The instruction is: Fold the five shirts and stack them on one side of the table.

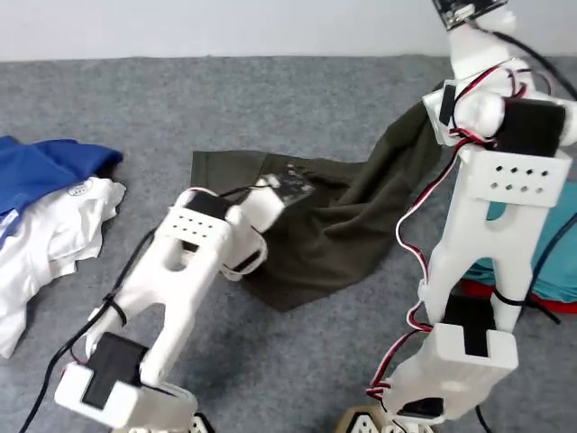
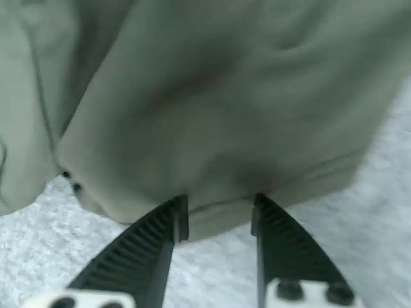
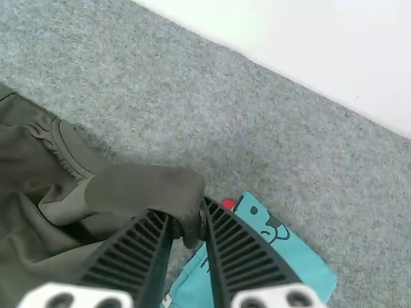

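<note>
The dark olive fabric shirt (image 1: 334, 230) lies crumpled at the centre of the high view's frame, one end lifted toward the upper right by the right gripper (image 3: 188, 221) pinched on it, while the left gripper (image 2: 218, 208) has its jaws apart at the hem.

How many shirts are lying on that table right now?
5: a blue shirt and a white shirt at the left, an olive shirt in the middle, a teal shirt at the right, with a red edge beneath it, probably the fifth.
</note>
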{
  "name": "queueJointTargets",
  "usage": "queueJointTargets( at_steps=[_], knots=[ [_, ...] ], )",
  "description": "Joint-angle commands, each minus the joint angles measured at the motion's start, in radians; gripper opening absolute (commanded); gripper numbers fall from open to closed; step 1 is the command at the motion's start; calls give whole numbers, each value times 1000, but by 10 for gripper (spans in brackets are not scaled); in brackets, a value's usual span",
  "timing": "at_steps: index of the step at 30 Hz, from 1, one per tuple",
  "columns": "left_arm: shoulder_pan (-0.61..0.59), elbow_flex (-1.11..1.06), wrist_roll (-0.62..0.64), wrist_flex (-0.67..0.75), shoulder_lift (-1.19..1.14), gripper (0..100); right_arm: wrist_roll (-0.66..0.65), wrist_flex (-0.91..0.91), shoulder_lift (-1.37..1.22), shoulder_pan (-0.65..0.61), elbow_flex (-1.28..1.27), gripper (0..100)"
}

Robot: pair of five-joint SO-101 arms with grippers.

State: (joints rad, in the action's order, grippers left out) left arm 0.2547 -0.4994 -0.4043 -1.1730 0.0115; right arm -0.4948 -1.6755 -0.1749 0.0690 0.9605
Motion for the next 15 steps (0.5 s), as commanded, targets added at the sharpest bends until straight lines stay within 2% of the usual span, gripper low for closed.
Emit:
queueJointTargets(
  at_steps=[1,4,7,10,15],
  knots=[
    [-66,5,5,71,-87,171,-3,5,2,-12,32,10],
    [-104,102,8,41,-229,167,-3,7,2,-13,32,10],
    [-141,297,44,-52,-354,152,-3,7,2,-13,32,10],
    [-201,486,80,-84,-462,125,-3,7,2,-13,32,9],
    [-288,796,86,-199,-539,103,-3,5,2,-13,32,9]
  ],
)
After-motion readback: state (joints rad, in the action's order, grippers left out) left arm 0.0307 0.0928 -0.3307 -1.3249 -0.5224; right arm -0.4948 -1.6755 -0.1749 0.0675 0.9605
